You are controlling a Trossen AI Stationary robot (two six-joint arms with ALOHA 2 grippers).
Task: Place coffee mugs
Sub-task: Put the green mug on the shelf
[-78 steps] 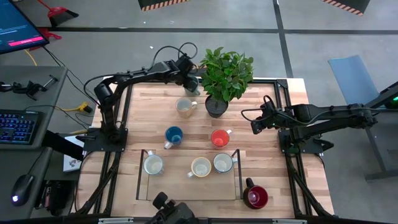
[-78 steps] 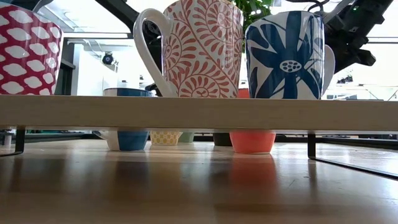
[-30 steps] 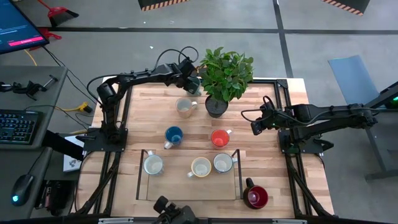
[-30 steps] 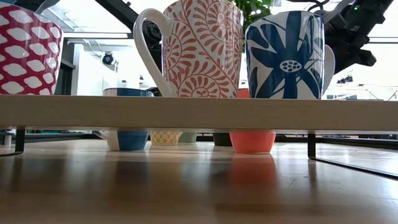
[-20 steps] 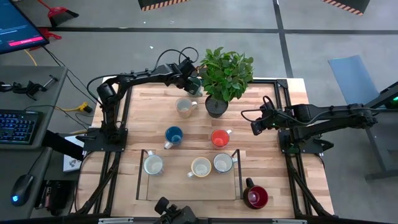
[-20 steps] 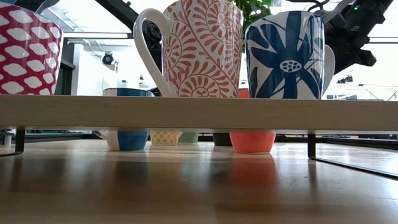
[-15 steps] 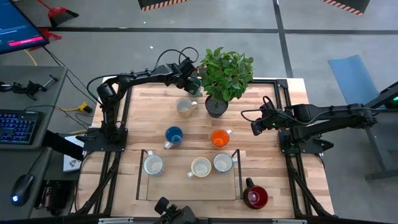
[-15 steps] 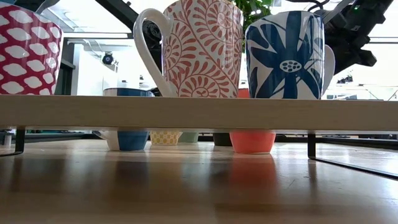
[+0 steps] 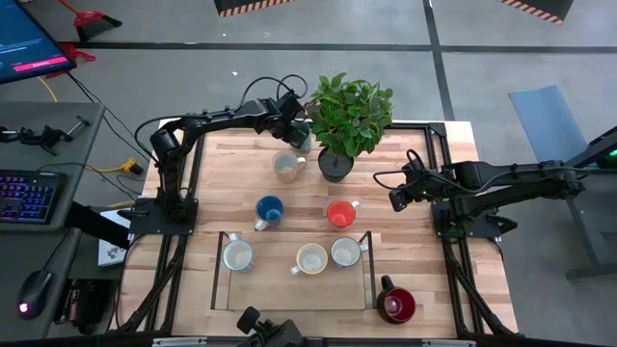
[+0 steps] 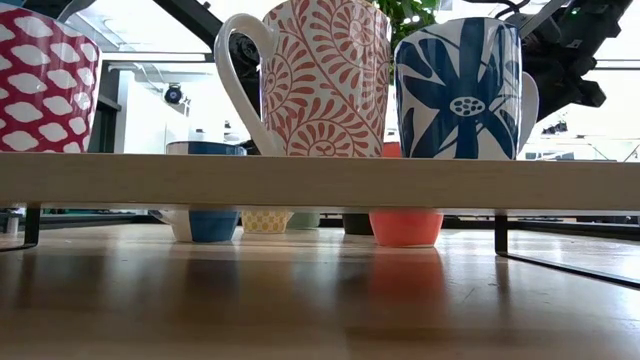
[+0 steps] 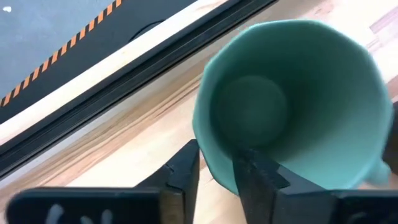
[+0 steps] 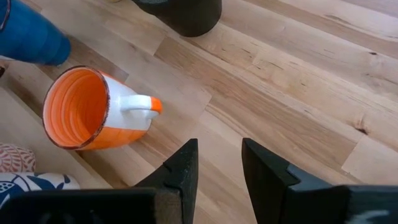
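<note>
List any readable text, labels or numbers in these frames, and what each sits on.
No text can be read.
Monitor at the high view's upper left: lines of text on a pink bar, too small to read.
Keyboard: key legends too small to read.
Patterned mugs in the low view: leaf and flower patterns only, no lettering.
Teal mug, orange mug: no markings.

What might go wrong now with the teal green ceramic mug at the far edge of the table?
The left gripper is closing on only the thin rim of the teal green ceramic mug, so the mug may tilt or slip when lifted. It stands close to the leafy green plant in the dark round pot; the arm may brush the leaves.
</note>
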